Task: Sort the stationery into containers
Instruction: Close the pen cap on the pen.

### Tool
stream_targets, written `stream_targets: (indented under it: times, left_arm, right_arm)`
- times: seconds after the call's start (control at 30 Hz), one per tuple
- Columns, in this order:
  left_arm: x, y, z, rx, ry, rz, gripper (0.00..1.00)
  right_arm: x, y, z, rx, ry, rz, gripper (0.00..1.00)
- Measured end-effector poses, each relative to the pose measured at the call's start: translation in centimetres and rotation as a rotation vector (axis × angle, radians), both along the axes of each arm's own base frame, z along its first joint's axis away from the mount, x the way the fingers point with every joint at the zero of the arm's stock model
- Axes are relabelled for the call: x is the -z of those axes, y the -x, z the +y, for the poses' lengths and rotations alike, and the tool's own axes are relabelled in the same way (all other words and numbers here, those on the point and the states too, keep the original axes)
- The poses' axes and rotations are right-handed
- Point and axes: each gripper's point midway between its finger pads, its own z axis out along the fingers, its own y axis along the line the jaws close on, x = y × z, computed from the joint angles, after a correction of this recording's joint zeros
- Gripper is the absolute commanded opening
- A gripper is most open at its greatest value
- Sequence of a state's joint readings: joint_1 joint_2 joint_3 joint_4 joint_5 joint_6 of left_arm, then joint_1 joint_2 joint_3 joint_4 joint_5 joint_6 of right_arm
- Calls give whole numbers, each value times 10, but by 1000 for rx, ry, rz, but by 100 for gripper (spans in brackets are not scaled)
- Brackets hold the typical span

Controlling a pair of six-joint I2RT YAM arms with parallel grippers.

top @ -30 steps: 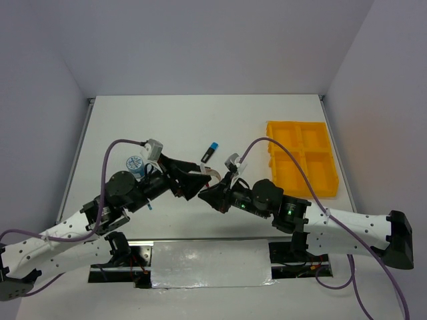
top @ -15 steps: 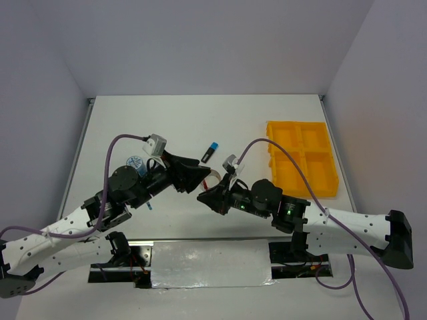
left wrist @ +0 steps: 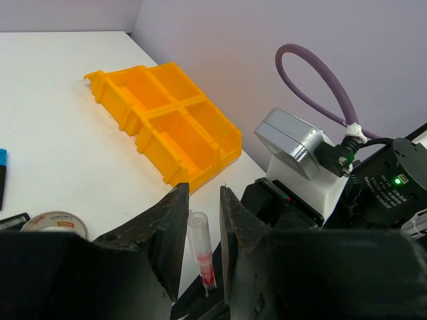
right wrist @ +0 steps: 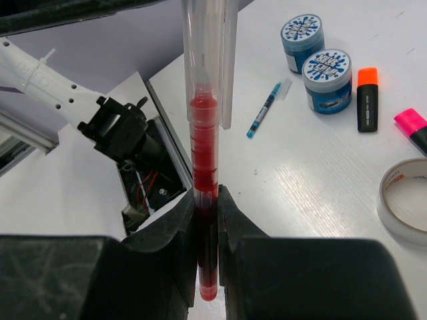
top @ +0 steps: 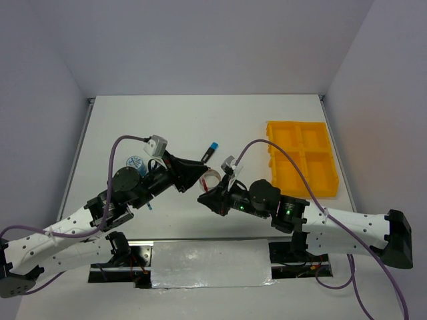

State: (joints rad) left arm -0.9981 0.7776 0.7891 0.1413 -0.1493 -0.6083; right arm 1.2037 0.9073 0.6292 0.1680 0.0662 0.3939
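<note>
Right pincer (right wrist: 207, 193), mine, is clamped on the lower end of the thin red pen with clear plastic barrel (right wrist: 202, 120), held aloft; my left pincer (left wrist: 203, 195) brackets its upper end, contact uncertain. Probably light, stiff, slippery: grip squarely across the barrel.

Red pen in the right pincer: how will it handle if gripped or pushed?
The red pen looks like a thin hard plastic barrel: probably stiff and light. The right pincer clamps only its end, so it may pivot. Smooth and round, it could slip; its clip may limit rolling.
</note>
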Motion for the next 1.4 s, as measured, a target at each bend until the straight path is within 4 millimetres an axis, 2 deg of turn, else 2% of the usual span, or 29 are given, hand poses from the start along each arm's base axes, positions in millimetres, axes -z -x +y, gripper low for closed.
stream_targets:
  times: [0.13,0.27,0.37,0.5,0.6,0.67,0.77,0.8,0.9,1.03,1.13,1.23,1.27,1.3,1.33,1.4]
  left_arm:
    - [3,-2,0,-5,0,0,39]
    - [3,-2,-1,-3,1,1,54]
    - [3,-1,-2,2,1,1,59]
    - [6,-1,-2,2,-10,8,59]
    - [11,-1,-1,1,-21,15,62]
    - [14,-1,-1,1,-31,22,61]
    - [16,0,-1,1,-37,26,54]
    - [17,0,-1,1,-37,27,46]
    - [19,0,-1,2,-39,30,37]
    - [18,1,-1,5,-39,26,35]
    - [18,1,-1,11,-38,25,28]
    - [17,3,-3,23,-27,23,16]
    - [18,3,-3,25,-26,22,7]
    - [18,3,-4,26,-25,25,3]
    - [18,3,-4,26,-24,26,0]
    - [18,3,-4,26,-18,34,0]
  right_arm:
    - [2,0,-1,0,9,0,0]
    - [3,-1,-1,4,13,1,0]
    - [3,-1,-1,8,14,1,0]
    - [2,-2,-2,13,12,-3,0]
    - [2,-3,-2,20,14,-6,0]
    - [2,-4,-3,23,13,-8,0]
    - [2,-4,-3,24,12,-9,0]
    - [2,-4,-3,24,12,-9,0]
    - [2,-4,-3,24,12,-9,0]
    - [2,-4,-3,24,12,-9,0]
    - [1,-4,-3,23,11,-10,0]
    - [2,-5,-3,25,15,-14,0]
    - [2,-5,-3,26,18,-16,0]
    - [3,-5,-3,26,20,-17,0]
    - [3,-5,-3,28,22,-19,0]
    - [3,-6,-4,30,25,-26,0]
